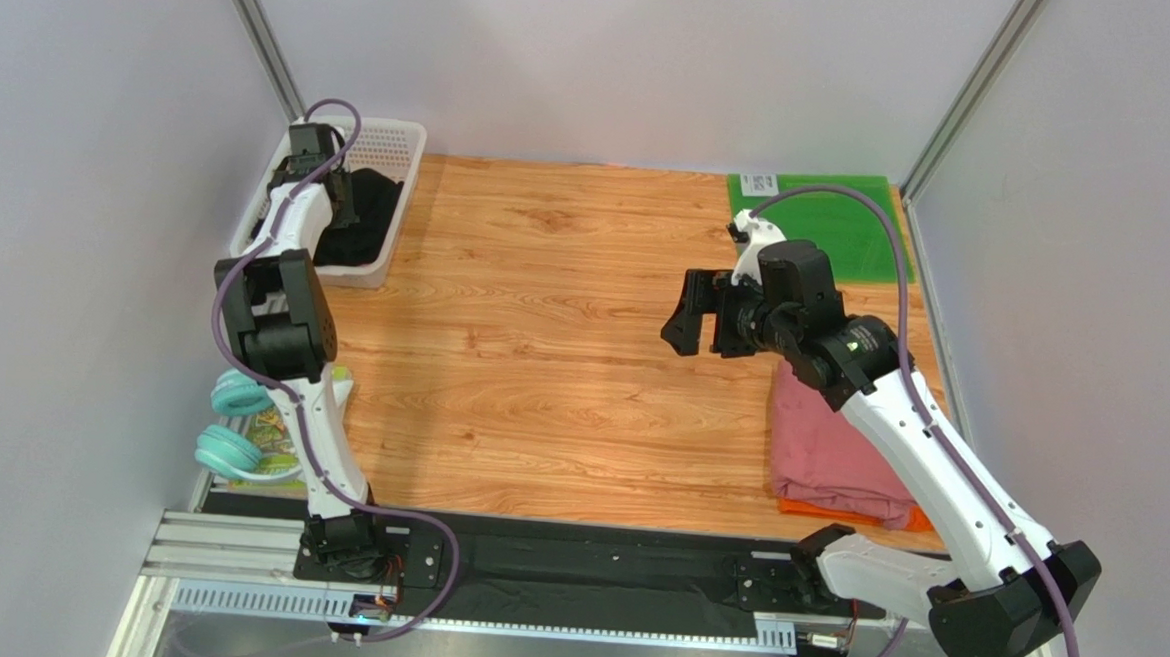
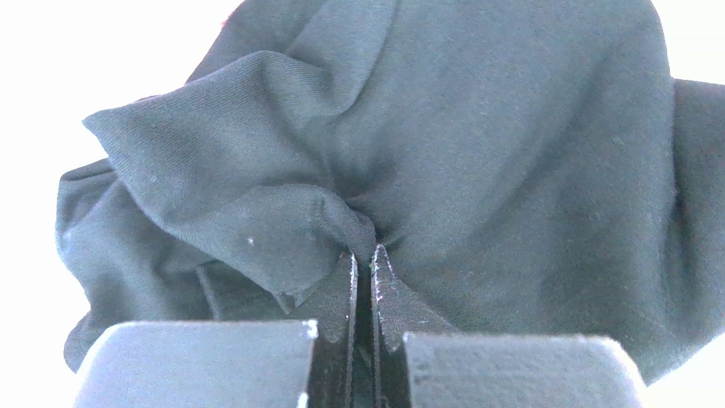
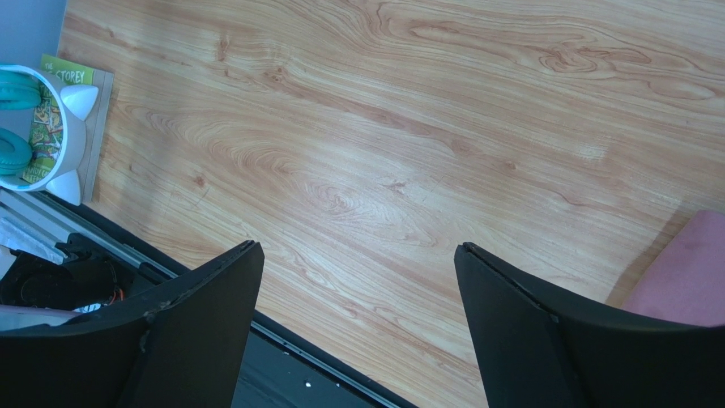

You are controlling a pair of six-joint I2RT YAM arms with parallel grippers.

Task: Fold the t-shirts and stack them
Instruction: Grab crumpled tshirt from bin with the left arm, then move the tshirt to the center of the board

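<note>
The left gripper is pinched shut on a raised fold of the black t-shirt, and the cloth puckers into its tips. Such a narrow bite on a ridge was probably chosen so the shirt can be lifted out of the white basket that surrounds the hand. The rest of the shirt lies crumpled ahead of and beneath the fingers. The right gripper is held wide open and empty above the bare wooden table — judged to be kept ready for a second corner. Behind its fingers, beneath the wrist, the dusty-pink t-shirt is laid folded on the orange t-shirt — the stack the black one is meant to join.
</note>
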